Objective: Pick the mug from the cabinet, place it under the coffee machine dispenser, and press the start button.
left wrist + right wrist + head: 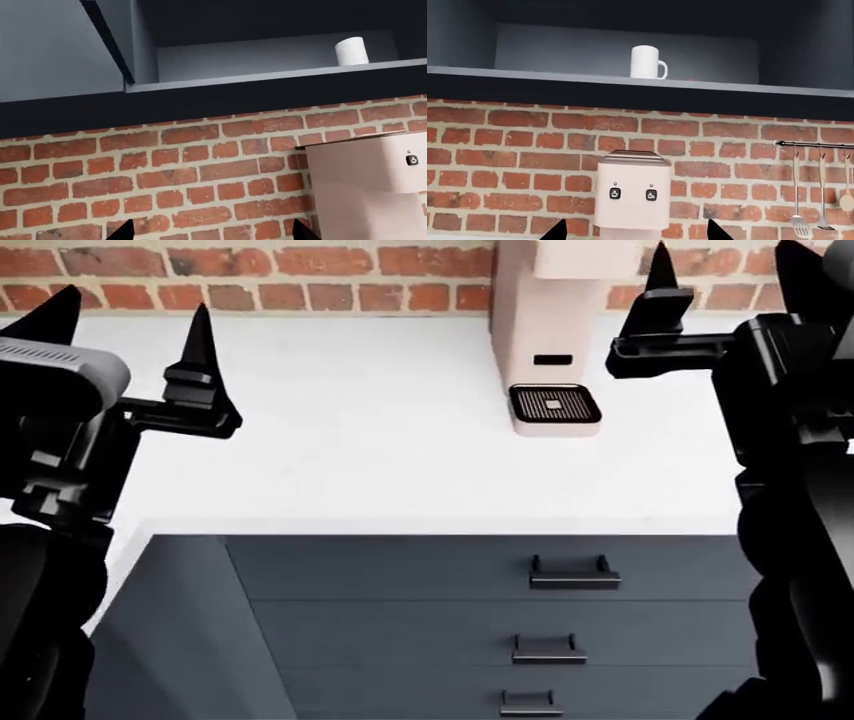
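Note:
The white mug (pixel 644 62) stands upright on the open cabinet's shelf, handle to one side, directly above the coffee machine; it also shows in the left wrist view (pixel 351 51). The pinkish-beige coffee machine (pixel 632 189) has two black buttons (pixel 615 193) on its head. In the head view its body (pixel 550 330) stands against the brick wall with the black drip tray (pixel 554 404) bare. My left gripper (pixel 127 325) is open and empty, raised over the counter at the left. My right gripper (pixel 727 285) is open and empty, just right of the machine. Both are well below the mug.
The cabinet door (pixel 60 45) stands open. A rail with hanging utensils (pixel 820 185) is on the brick wall right of the machine. The white counter (pixel 360 430) runs below, with dark drawers (pixel 574 575) at its front.

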